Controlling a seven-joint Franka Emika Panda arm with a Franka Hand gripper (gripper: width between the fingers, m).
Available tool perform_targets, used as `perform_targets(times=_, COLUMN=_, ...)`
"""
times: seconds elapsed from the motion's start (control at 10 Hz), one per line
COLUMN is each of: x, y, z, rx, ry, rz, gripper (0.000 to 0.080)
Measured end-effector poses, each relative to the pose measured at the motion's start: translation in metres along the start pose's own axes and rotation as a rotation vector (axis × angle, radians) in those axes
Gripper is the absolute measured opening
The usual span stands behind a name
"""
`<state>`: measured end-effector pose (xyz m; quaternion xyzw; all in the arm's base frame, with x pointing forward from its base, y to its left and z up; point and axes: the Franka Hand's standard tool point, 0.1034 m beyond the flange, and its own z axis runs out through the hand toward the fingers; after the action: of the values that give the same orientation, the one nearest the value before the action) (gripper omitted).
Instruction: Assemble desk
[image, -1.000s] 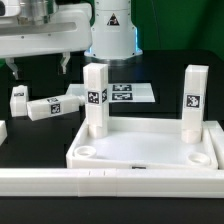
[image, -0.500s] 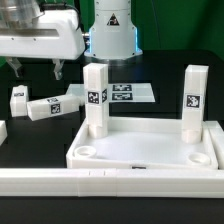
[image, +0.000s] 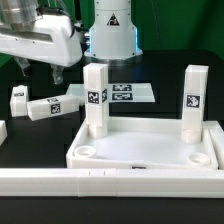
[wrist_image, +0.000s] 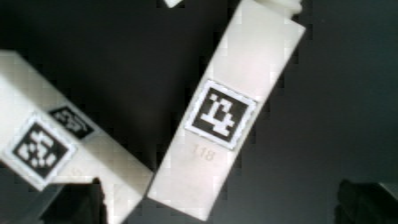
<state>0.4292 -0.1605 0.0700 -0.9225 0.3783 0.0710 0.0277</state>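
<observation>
The desk's white tray-like top (image: 150, 150) lies near the front, with two legs (image: 96, 98) (image: 194, 98) standing upright in its far corner sockets. On the black table at the exterior view's left, one loose leg (image: 50, 108) lies flat and another (image: 18, 100) lies flat beside it. My gripper (image: 40, 70) hangs open above these two, touching nothing. In the wrist view one lying leg (wrist_image: 222, 110) runs diagonally with its tag facing up, the other leg (wrist_image: 54, 140) is beside it, and my gripper (wrist_image: 217, 205) has its dark fingertips (wrist_image: 71, 200) spread wide to either side.
The marker board (image: 125, 93) lies flat behind the desk top, before the robot base (image: 112, 30). A long low white rail (image: 110, 180) runs along the front edge. A further white piece (image: 3, 130) shows at the exterior view's left edge.
The gripper has turned, staying open above the loose legs. Nothing on the table has moved.
</observation>
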Motion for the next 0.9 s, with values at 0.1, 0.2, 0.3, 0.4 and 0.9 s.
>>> perform_targets(times=0.1, x=-0.001, y=0.000, z=0.006, rx=0.009, ry=-0.010, rz=0.087, gripper=0.0648)
perform_targets(times=0.2, x=-0.002, y=-0.002, z=0.011, rx=0.002, ry=-0.003, rz=0.104, gripper=0.0648)
perform_targets(times=0.3, x=0.000, y=-0.002, z=0.019, rx=-0.005, ry=0.009, rz=0.107, gripper=0.0648)
perform_targets(times=0.4, x=0.001, y=-0.002, z=0.027, rx=-0.015, ry=0.017, rz=0.104, gripper=0.0648)
perform_targets(times=0.9, x=0.016, y=0.002, z=0.055, rx=-0.063, ry=0.035, rz=0.092, gripper=0.0648)
